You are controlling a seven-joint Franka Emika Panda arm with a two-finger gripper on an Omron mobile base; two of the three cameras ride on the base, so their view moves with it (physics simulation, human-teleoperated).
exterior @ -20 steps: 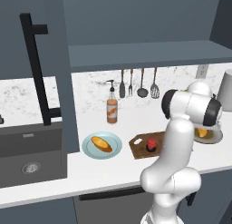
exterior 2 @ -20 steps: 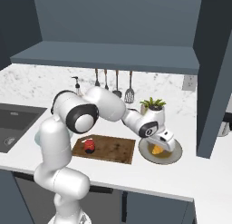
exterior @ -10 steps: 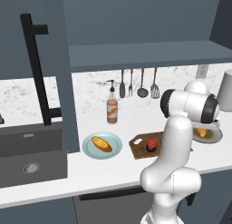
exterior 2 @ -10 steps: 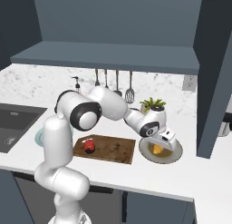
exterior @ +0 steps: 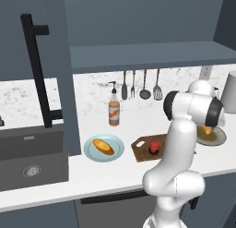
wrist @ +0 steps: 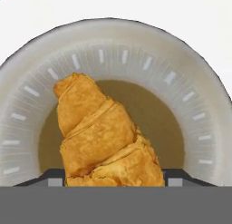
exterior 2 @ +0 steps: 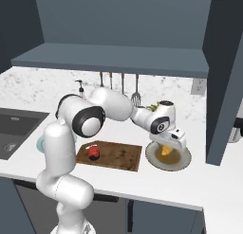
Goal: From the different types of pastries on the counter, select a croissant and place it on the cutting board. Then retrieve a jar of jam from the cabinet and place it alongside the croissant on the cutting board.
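Two plates are counted on the counter (exterior: 115, 174). A pale blue plate (exterior: 103, 147) left of the cutting board (exterior 2: 114, 155) holds one oblong golden pastry (exterior: 103, 146), laid diagonally. A grey-beige plate (wrist: 199, 123) is just right of the board, with the croissant (wrist: 102, 132) held just above it by the gripper. On the board itself one small red-topped item (exterior 2: 94, 152) with a dark base is seen, standing towards its left end.

In the hand view the croissant is seen held above the plate's brown centre, its long axis running from a narrow tip at upper left to a broader end at the bottom of the picture. That broader end sits between the two dark fingertips (wrist: 54, 178), which appear at either flank of the pastry. The jaws are closed on the croissant's sides.

In the right base view the gripper (exterior 2: 167, 144) is seen lowered over the grey-beige plate, with the croissant held in its jaws.

One orange pump bottle (exterior: 114, 111) stands by the backsplash, well apart from both plates. Four utensils (exterior: 140, 85) are counted hanging on the wall beneath the cabinet (exterior: 147, 56). A sink (exterior: 30, 155) is set into the counter at the left.
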